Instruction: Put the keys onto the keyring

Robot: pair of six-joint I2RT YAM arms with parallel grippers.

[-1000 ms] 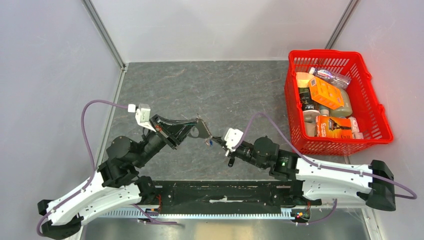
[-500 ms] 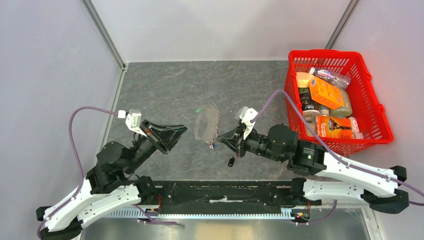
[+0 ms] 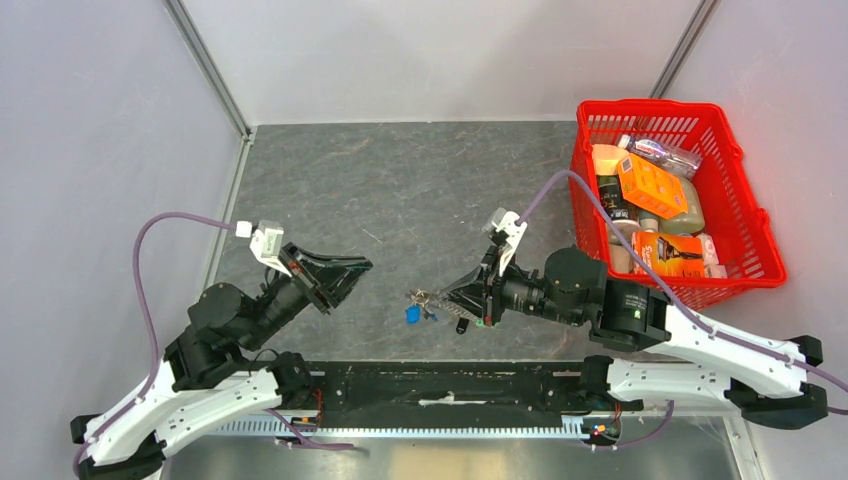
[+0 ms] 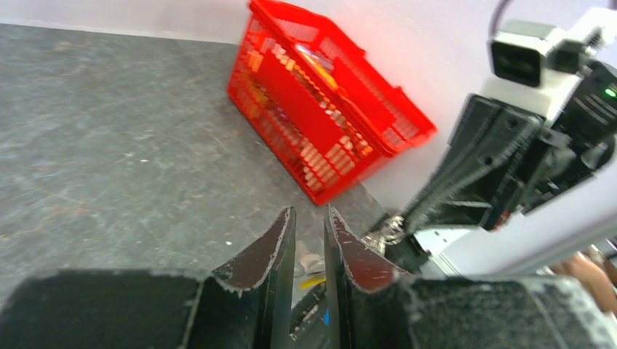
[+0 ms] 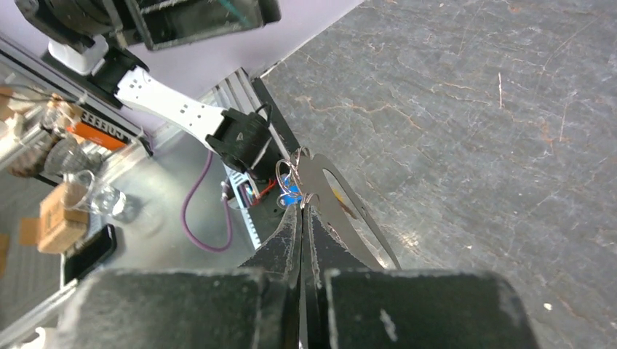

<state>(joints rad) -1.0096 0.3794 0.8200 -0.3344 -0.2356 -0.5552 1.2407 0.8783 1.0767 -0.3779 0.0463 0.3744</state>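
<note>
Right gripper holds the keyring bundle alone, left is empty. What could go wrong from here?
1. The right gripper pinches the keyring only at its very fingertips, on thin metal; the dangling bundle with the blue key may swing or slip out.
2. The left gripper is apart from it, jaws only narrowly parted; moving in, it may knock the bundle rather than catch it.
</note>
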